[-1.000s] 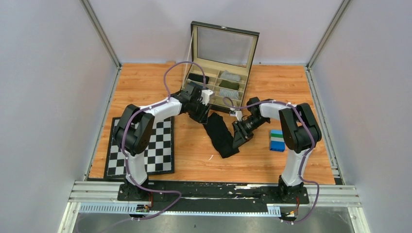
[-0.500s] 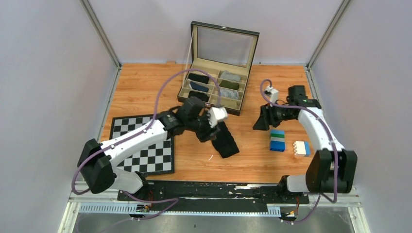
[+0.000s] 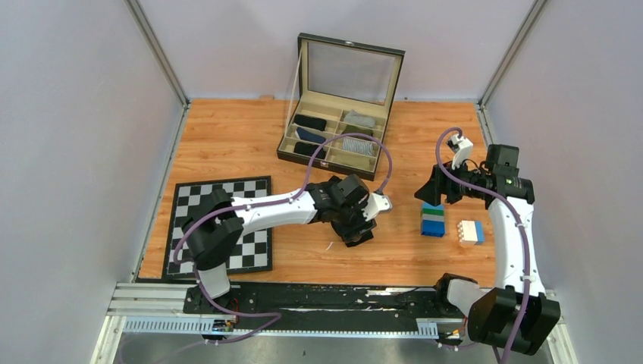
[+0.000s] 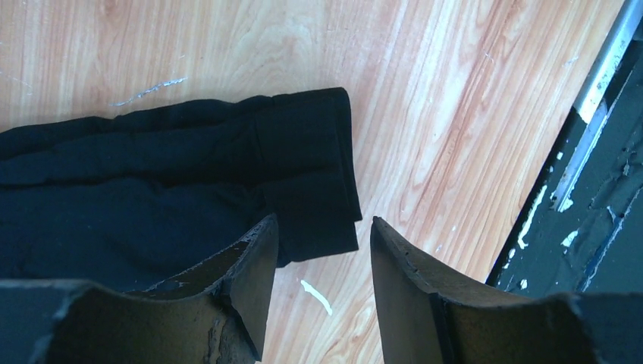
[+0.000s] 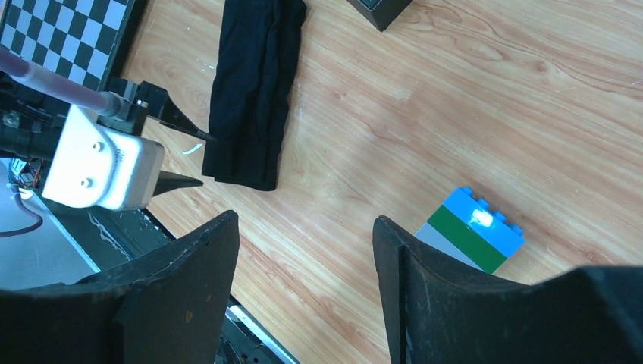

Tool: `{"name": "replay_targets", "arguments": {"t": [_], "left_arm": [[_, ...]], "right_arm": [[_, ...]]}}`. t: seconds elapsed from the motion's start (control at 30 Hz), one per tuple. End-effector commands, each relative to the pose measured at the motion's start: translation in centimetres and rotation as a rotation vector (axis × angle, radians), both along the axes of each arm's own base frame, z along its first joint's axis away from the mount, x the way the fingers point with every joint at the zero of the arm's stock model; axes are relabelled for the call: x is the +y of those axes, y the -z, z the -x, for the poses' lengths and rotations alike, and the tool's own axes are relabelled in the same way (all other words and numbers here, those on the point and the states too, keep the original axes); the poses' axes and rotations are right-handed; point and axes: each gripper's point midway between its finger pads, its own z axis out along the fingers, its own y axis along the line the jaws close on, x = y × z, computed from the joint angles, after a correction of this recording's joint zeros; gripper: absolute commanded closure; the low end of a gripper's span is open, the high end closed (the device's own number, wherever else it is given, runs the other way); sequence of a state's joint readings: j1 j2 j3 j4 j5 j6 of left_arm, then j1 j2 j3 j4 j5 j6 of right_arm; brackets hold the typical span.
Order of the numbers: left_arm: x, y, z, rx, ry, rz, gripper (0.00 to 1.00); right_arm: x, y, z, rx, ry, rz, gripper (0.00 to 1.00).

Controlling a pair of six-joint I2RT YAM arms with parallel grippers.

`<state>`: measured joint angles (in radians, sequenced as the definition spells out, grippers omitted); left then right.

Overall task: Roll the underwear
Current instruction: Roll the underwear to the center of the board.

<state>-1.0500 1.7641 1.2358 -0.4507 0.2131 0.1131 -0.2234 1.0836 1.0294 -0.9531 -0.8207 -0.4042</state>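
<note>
1. The left gripper (image 4: 318,246) is standing released. Its jaws are apart and are straddling the near corner of the underwear (image 4: 174,174), and they are not yet pinching anything.
2. A second ago it was working at the far end of the cloth, beside the box (image 3: 337,136). Now it is hovering over the end at 6 o'clock (the end where a roll can start).
3. The underwear is lying flat on the table (image 3: 250,152) as a long, narrow folded strip, at 6 o'clock from the box.
4. The right gripper (image 5: 303,227) is also released and empty. It has pulled away to 3 o'clock and is hanging near the blue-green block (image 5: 474,231), well apart from the cloth.
5. I am judging that the folding is finished and the rolling is only beginning. The left gripper would need to pinch this end and turn it toward 12 o'clock.
</note>
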Motion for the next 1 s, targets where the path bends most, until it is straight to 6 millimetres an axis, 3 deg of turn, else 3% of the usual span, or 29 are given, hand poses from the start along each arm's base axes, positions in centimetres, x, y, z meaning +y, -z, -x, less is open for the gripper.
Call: {"name": "replay_targets", "arguments": {"t": [0.0,0.3,0.43,0.53,0.7,0.8,0.97], "left_arm": [[-2.3,-1.1,-0.6,-0.014,-0.031,0.053,0.44],[-3.2,1.3,0.3,0.05,-0.025,0.013,0.43],[-3.3,2.5,0.4,0.031,0.0,-0.062,0.3],[-3.0,3.1,0.3,-0.046,0.0,-0.125,0.29],[-1.9,4.3,0.2,-0.158,0.046,-0.253,0.38],[-0.9,5.7,0.4,-0.169,0.085,-0.325,0.5],[-1.0,5.1,1.8,-0.117,0.172,-0.286,0.66]], "right_arm": [[0.3,-0.6,0.1,-0.025,0.0,-0.026,0.35],[0.1,0.0,-0.7,-0.004,-0.003,-0.049,0.36],[0.0,-0.1,-0.9,-0.003,-0.001,-0.05,0.36],[-0.1,-0.4,-1.1,-0.006,-0.001,-0.046,0.37],[-0.5,-1.2,-1.6,-0.025,0.007,-0.037,0.37],[-0.8,-1.7,-2.0,-0.041,0.02,-0.03,0.38],[-1.3,-1.8,-2.6,-0.044,0.037,-0.015,0.38]]}}
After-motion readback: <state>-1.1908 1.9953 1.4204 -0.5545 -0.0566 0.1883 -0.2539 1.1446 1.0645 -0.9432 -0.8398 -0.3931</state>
